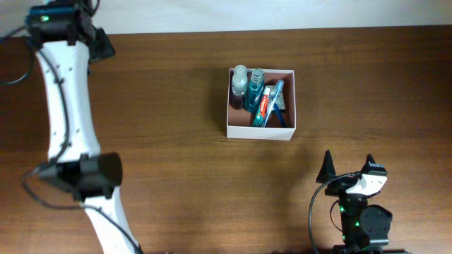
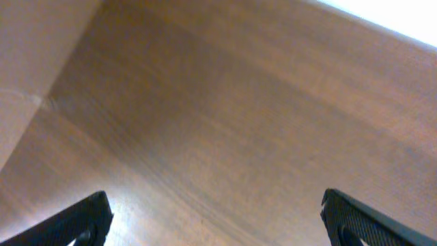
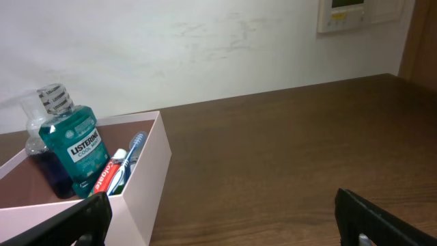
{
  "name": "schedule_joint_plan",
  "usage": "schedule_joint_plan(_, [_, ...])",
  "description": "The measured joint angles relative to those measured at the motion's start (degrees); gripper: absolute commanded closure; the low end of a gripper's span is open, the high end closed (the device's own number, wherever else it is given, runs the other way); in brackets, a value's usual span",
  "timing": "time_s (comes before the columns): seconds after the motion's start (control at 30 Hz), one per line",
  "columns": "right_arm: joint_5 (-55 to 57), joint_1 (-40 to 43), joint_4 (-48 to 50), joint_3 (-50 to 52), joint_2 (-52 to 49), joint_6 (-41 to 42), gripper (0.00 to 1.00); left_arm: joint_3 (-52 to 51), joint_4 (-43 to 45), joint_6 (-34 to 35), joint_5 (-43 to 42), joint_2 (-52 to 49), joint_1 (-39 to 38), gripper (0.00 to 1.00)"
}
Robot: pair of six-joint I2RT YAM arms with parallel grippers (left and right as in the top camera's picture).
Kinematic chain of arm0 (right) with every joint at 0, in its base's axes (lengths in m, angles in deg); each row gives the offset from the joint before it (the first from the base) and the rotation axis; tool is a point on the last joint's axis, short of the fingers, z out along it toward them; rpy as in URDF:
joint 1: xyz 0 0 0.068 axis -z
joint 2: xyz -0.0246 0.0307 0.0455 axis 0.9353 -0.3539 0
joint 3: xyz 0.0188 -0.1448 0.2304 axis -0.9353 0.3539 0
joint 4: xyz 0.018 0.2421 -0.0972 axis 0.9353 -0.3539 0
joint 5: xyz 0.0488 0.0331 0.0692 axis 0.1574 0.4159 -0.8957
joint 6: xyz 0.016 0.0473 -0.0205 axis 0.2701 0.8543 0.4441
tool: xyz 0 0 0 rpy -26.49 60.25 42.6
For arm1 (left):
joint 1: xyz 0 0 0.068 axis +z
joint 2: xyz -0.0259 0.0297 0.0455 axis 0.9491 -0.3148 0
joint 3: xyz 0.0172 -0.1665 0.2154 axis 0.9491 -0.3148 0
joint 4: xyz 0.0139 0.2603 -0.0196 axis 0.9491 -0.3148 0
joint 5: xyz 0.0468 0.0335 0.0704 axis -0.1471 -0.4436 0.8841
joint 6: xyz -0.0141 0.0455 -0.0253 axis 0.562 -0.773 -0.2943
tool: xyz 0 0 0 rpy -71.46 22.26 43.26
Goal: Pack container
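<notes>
The container is a white square box with a reddish-brown inside, standing right of the table's centre. Inside it are a green Listerine bottle, a second, darker bottle, a red toothpaste tube and a blue toothbrush. My right gripper stands open near the front edge, to the right of the box and nearer the front, with nothing between its fingers. In the right wrist view the box wall lies just beyond the left finger. My left gripper is at the far back left, open over bare wood.
The left arm stretches along the table's left side from front to back. A pale wall with a white control panel rises behind the table. A pale surface shows at the left of the left wrist view.
</notes>
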Motion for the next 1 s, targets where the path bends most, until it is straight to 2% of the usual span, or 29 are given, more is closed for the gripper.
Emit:
schedule_joint_plan(0.23, [0.0,0.0,0.0,0.0,0.0,0.0,0.01,-21.0,14.0,0.0,0.2,20.2,0.0,0.01])
schedule_joint_plan(0.53, [0.0,0.0,0.0,0.0,0.0,0.0,0.01,-43.6,26.3,0.0,-3.5,36.3,0.0,0.01])
schedule_joint_plan(0.7, [0.0,0.0,0.0,0.0,0.0,0.0,0.02,-59.0,35.7,0.0,-4.5,48.3,0.0,0.01])
schedule_joint_plan(1.0, [-0.2,0.0,-0.1,0.0,0.0,0.0,0.01,-93.2,61.6,0.2,-5.2,70.0,0.0,0.01])
